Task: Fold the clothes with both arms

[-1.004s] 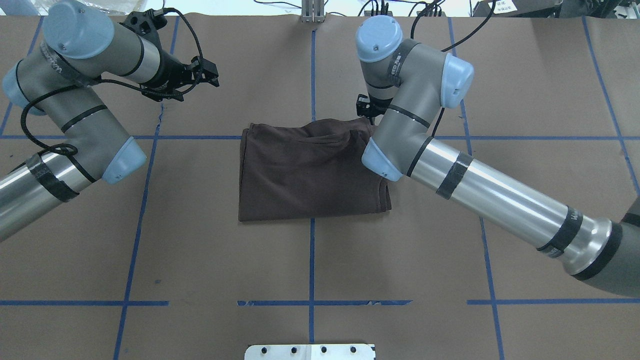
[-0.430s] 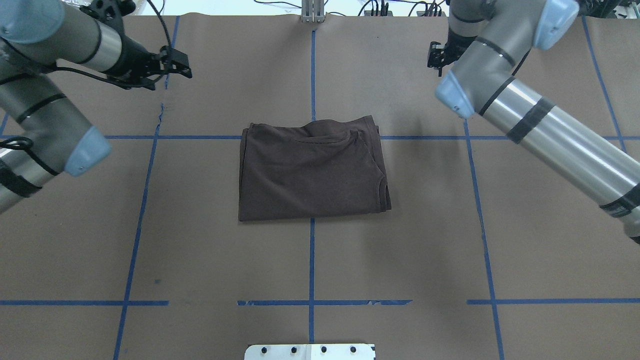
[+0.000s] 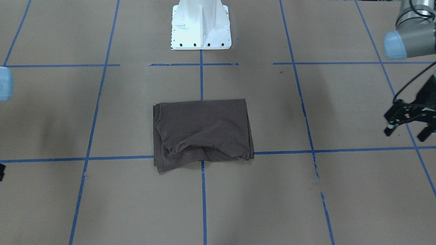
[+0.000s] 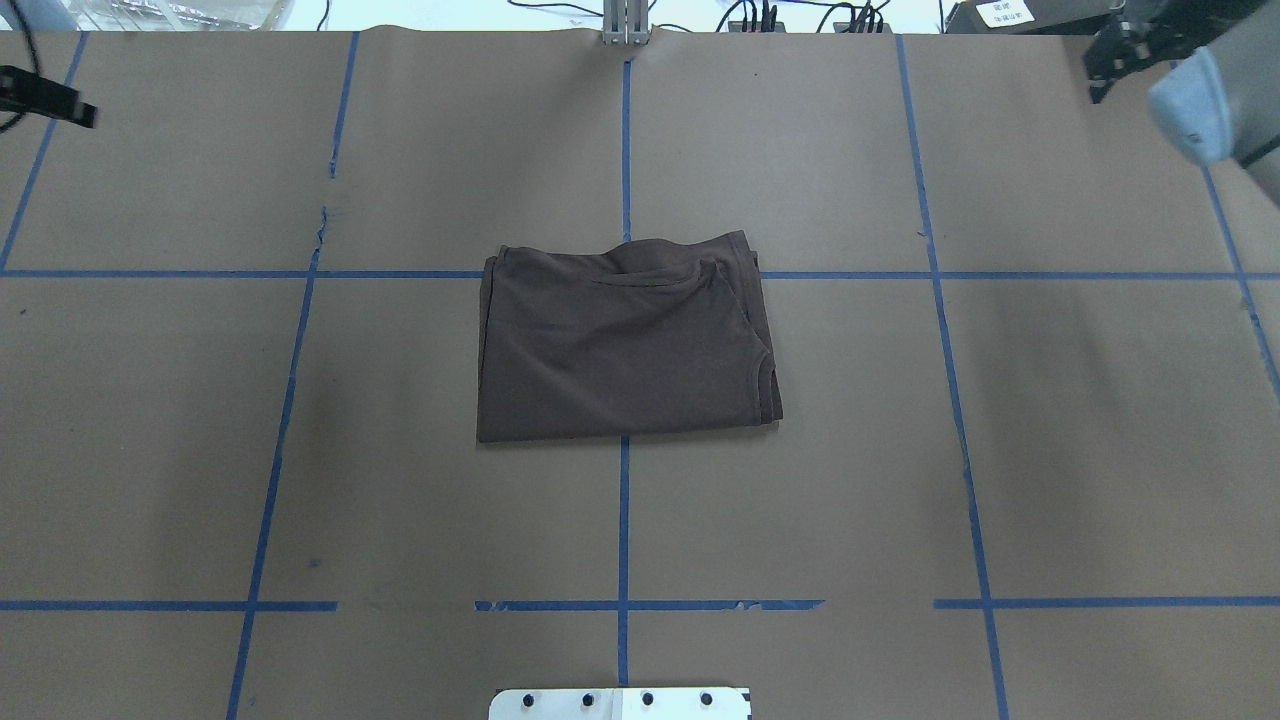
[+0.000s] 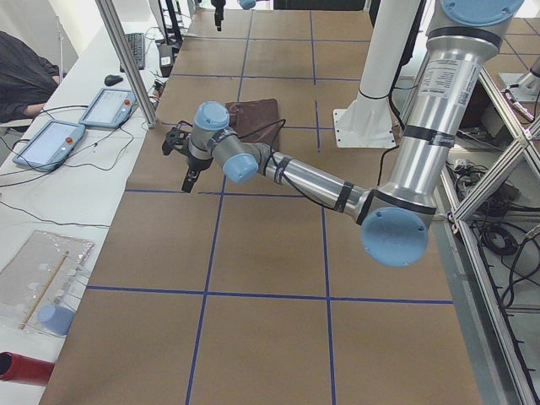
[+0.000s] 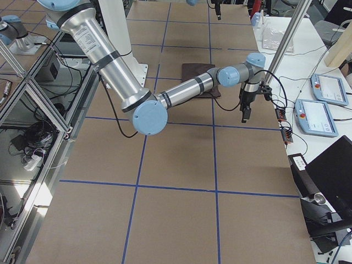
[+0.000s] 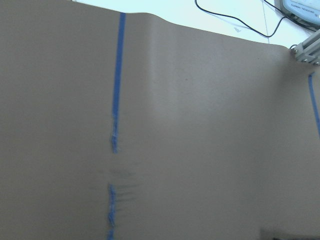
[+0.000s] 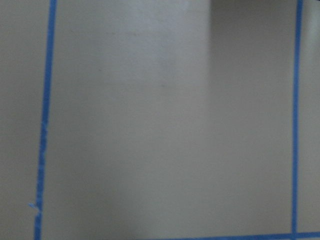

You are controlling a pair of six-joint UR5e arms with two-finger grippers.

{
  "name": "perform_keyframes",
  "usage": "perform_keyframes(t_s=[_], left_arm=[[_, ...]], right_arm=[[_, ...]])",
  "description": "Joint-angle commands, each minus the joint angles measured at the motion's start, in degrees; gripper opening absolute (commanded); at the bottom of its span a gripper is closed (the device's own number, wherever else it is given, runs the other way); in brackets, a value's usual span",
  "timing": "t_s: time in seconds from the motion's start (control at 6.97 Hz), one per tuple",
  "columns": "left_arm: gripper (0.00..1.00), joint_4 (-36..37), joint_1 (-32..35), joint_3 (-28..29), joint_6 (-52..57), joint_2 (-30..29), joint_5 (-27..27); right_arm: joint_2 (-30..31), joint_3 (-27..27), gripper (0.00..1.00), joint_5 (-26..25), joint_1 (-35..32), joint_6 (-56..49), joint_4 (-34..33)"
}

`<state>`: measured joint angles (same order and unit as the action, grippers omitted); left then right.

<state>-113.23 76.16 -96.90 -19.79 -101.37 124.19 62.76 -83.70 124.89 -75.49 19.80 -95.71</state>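
Centre tabletop (image 4: 400,500), over crossed blue tape lines (image 4: 623,520): one folded T-shirt (image 4: 620,350). White label (image 4: 1000,12), far edge: writing too small to read. Left pincer (image 3: 406,132): fingers spread, empty, well apart from shirt. Right pincer (image 6: 243,114): well apart, fingers spread.

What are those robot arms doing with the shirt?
Nothing is holding it right now. The dark T-shirt lies folded into a rectangle in the middle of the table. The left gripper hangs open far off to one side, and the right gripper is out at the opposite end, holding nothing.
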Motion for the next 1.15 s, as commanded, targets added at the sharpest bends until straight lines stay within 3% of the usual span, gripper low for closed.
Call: perform_keyframes(t_s=[0.0, 0.29, 0.57, 0.72, 1.0], left_arm=[[1.00, 9.07, 12.91, -0.13, 27.12, 6.16, 0.96], [1.00, 7.94, 12.35, 1.97, 26.91, 8.90, 0.72], [1.00, 10.38, 12.25, 5.40, 26.91, 8.47, 1.14], [1.00, 16.32, 12.25, 5.23, 26.91, 8.38, 3.40], [1.00, 19.19, 12.34, 5.31, 26.82, 10.57, 9.55]], right_arm=[[14.43, -5.57, 1.00, 6.74, -11.55, -16.49, 0.17], [21.50, -10.41, 1.00, 8.00, -12.75, -17.16, 2.62], [23.01, -10.26, 1.00, 8.60, -12.84, -17.08, 4.21], [23.46, -10.25, 1.00, 11.05, -12.84, -16.38, 4.04], [26.17, -10.60, 1.00, 12.57, -12.84, -16.20, 4.21]])
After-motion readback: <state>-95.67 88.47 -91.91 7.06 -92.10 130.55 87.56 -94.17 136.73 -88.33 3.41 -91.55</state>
